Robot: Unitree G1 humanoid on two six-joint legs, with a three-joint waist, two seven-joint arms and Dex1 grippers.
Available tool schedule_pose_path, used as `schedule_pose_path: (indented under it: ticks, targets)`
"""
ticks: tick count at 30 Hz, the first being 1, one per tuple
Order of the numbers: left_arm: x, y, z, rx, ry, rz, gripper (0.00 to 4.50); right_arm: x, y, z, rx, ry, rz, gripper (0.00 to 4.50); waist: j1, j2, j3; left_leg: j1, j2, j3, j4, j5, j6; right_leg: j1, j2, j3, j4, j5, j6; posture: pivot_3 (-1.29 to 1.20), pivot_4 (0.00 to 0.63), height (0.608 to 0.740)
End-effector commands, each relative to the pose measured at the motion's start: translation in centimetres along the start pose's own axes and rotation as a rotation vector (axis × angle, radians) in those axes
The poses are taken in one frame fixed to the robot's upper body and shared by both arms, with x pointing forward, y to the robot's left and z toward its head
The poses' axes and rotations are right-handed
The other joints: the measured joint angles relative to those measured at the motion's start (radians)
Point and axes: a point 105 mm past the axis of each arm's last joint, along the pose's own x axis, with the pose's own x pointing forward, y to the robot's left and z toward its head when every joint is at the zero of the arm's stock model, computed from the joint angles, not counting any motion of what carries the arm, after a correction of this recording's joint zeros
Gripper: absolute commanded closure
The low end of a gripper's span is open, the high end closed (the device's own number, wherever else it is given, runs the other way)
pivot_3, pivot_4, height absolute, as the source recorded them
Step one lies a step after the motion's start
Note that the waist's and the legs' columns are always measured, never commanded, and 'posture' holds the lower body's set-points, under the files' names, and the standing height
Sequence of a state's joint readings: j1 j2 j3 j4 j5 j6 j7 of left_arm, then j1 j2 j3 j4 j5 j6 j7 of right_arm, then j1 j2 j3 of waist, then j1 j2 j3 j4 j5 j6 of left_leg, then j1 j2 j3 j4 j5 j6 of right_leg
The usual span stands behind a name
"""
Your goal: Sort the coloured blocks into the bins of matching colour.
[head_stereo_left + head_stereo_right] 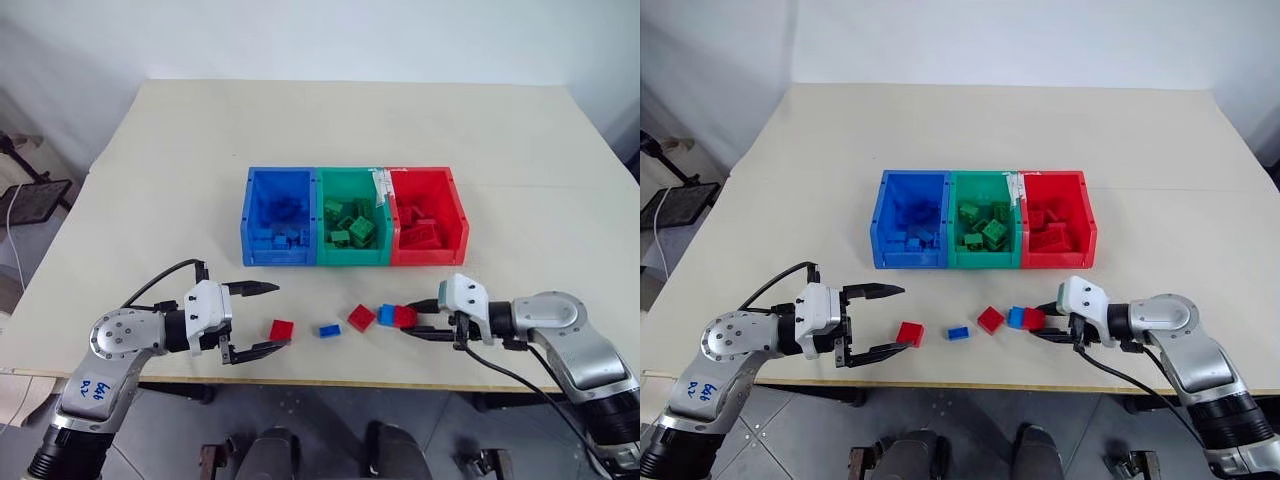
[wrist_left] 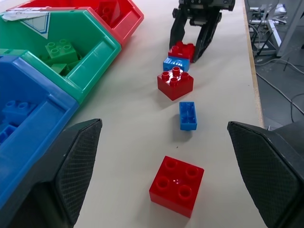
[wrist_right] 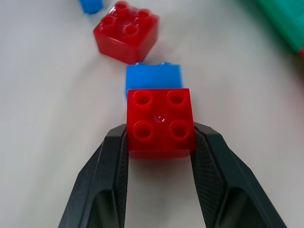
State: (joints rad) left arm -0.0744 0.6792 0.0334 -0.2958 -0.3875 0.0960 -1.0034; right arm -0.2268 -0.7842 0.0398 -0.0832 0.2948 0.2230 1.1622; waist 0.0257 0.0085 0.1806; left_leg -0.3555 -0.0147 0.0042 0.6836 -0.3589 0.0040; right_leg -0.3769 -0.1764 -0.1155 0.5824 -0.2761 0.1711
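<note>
A: Right end effector point(image 1: 412, 326) — what is it doing?

B: Its two black fingers point(image 3: 110, 166) are pressing on opposite sides of a red block point(image 3: 160, 122), studs up, which is sitting low over the surface point(image 1: 200, 150) near the front edge. So it is clamping that block. A blue block point(image 3: 153, 78) is lying just beyond the red one, touching or nearly touching it; the frames are not settling which.

A: And the left end effector point(image 1: 262, 318)?

B: It is standing wide apart, gripping nothing. It is hovering near the front edge on the robot's left, with a second red block point(image 2: 176, 185) lying on the surface below the fingertips, apart from both of them.

A: Other loose blocks?

B: A small blue block point(image 1: 328, 330) and a third red block point(image 1: 361, 317) are lying in a rough line between the two end effectors.

A: The bins?

B: Three joined in a row farther back, mid-surface: blue bin point(image 1: 250, 215) on the robot's left, green bin point(image 1: 322, 225) in the middle with white tape point(image 1: 381, 186) on its rim, red bin point(image 1: 458, 215) on the right. Each is holding blocks of its own colour.
</note>
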Motion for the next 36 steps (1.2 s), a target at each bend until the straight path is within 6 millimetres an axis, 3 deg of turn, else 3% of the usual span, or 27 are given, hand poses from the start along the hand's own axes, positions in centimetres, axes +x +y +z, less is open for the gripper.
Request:
schedule_pose_path:
  ticks: [1, 4, 6, 9, 11, 14, 18, 25, 28, 31, 33, 36]
  targets:
    - [-0.2, 1.0, 1.1, 0.013, -0.055, 0.058, 0.0, -2.9, -1.7, 5.3, 0.018, -0.223, -0.064, 3.05, -0.001, 0.0, 0.0, 0.0, 0.0, 0.0, 0.0, 0.0, 0.0, 0.0, 0.0, 0.0, 0.0, 0.0, 0.0, 0.0, 0.15, 0.74]
    - [-0.4, 1.9, 1.6, -0.018, -0.093, 0.118, 0.0, -4.2, -3.9, 7.5, 0.054, -0.311, -0.159, 3.05, -0.003, 0.001, 0.0, 0.0, 0.0, 0.0, 0.0, 0.0, 0.0, 0.0, 0.0, 0.0, 0.0, 0.0, 0.0, 0.0, 0.15, 0.74]
    - [-0.5, 3.0, 2.2, -0.034, -0.133, 0.194, 0.0, -4.4, -6.5, 8.9, 0.04, -0.364, -0.271, 3.05, -0.005, 0.0, 0.0, 0.001, 0.001, 0.0, 0.0, 0.0, 0.0, 0.0, 0.001, 0.0, 0.001, 0.0, 0.0, 0.0, 0.15, 0.74]
    - [-0.5, 3.6, 2.4, -0.039, -0.141, 0.241, 0.0, -4.0, -10.3, 9.3, 0.032, -0.351, -0.451, 3.05, -0.012, 0.001, 0.0, 0.001, 0.001, 0.0, 0.0, 0.0, -0.001, 0.0, 0.001, 0.001, 0.001, 0.0, 0.0, 0.0, 0.15, 0.74]
    - [-0.6, 3.4, 2.3, -0.035, -0.128, 0.239, 0.0, -3.4, -11.8, 9.4, 0.059, -0.344, -0.501, 2.29, -0.011, 0.001, 0.0, 0.001, 0.001, 0.0, -0.001, -0.001, -0.001, -0.001, 0.001, 0.0, 0.001, 0.0, 0.0, 0.0, 0.15, 0.74]
    - [-0.6, 3.0, 2.0, -0.035, -0.112, 0.228, 0.0, -2.3, -12.7, 9.4, 0.099, -0.355, -0.499, 1.29, -0.012, 0.001, 0.0, 0.0, 0.001, 0.0, -0.001, -0.001, -0.001, -0.002, 0.001, 0.0, 0.001, 0.0, 0.0, 0.0, 0.15, 0.74]
    - [-0.6, 2.9, 2.0, -0.029, -0.105, 0.222, 0.0, -2.2, -12.3, 9.3, 0.089, -0.352, -0.463, 0.04, -0.008, 0.001, 0.0, -0.001, 0.001, 0.0, -0.001, -0.001, -0.001, -0.002, 0.001, -0.001, 0.001, 0.0, 0.0, 0.0, 0.15, 0.74]
    - [-0.3, 2.4, 1.9, -0.033, -0.099, 0.178, 0.0, -5.7, -7.8, 8.7, -0.036, -0.381, -0.33, 0.04, 0.001, 0.001, 0.0, -0.002, 0.001, 0.0, -0.001, -0.001, -0.001, -0.002, 0.001, -0.001, 0.0, 0.0, 0.0, 0.0, 0.15, 0.74]
    - [-0.1, 2.1, 1.5, -0.012, -0.073, 0.127, 0.0, -7.3, -6.0, 6.9, -0.074, -0.3, -0.312, 0.04, -0.001, 0.001, 0.0, -0.002, 0.001, 0.001, -0.001, -0.001, -0.001, -0.002, 0.001, -0.001, 0.0, 0.0, 0.0, 0.0, 0.15, 0.74]
    - [0.2, 1.6, 1.0, 0.022, -0.024, 0.034, 0.0, -9.3, -4.1, 3.0, -0.089, -0.096, -0.256, 0.04, 0.0, 0.001, 0.0, -0.001, 0.001, 0.002, -0.001, -0.001, -0.001, -0.002, 0.002, 0.0, 0.0, 0.0, 0.0, 0.0, 0.15, 0.74]
    - [0.3, 1.3, 1.0, 0.039, -0.013, -0.013, 0.0, -10.3, -3.2, 1.5, -0.065, -0.018, -0.219, 0.04, -0.001, 0.001, 0.0, 0.0, 0.001, 0.003, -0.001, -0.001, -0.001, -0.001, 0.001, 0.0, 0.0, 0.0, 0.0, 0.0, 0.15, 0.74]
    - [0.7, 1.7, 1.6, 0.067, -0.042, -0.029, 0.0, -11.6, -3.3, 0.3, -0.043, 0.014, -0.27, 0.04, -0.004, 0.0, 0.0, 0.001, 0.002, 0.005, -0.001, -0.001, 0.0, -0.001, 0.002, 0.001, -0.001, 0.0, 0.0, 0.0, 0.15, 0.74]
